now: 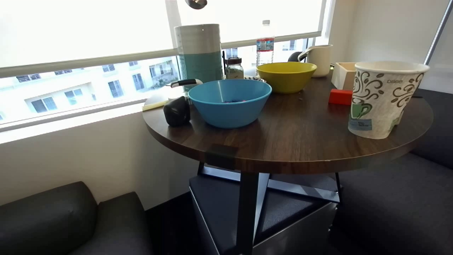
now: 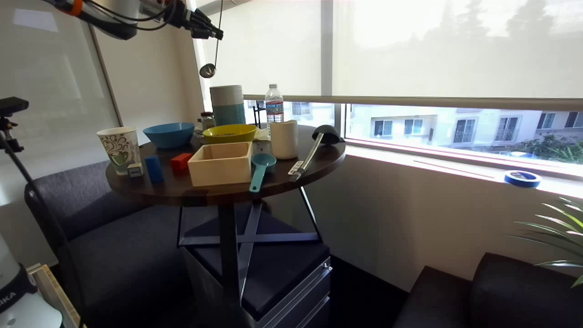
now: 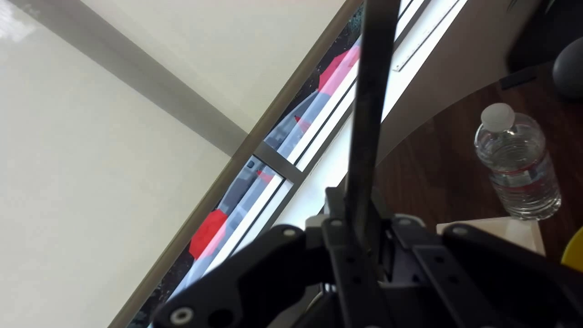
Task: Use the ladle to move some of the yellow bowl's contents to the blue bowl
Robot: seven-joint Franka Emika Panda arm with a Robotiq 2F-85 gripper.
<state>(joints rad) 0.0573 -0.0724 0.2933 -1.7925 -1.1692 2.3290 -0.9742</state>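
Silver metal ladle (image 2: 207, 70), long axis near vertical in an exterior view — handle toward 12 o'clock, cup toward 6 — shiny, round-cupped, Robotiq gripper (image 2: 219, 34) pinched tight on handle.

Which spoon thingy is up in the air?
The silver ladle: it's the one held up by its long thin handle in the hand. The teal spoon and the dark-headed tool are both down on the table.

"Dixie" is read on the paper cup (image 1: 382, 101). "IKA" is seen on the robot base (image 2: 20, 291), right at the frame edge. Print on the bottle label (image 1: 265, 45) is too small to be made out.
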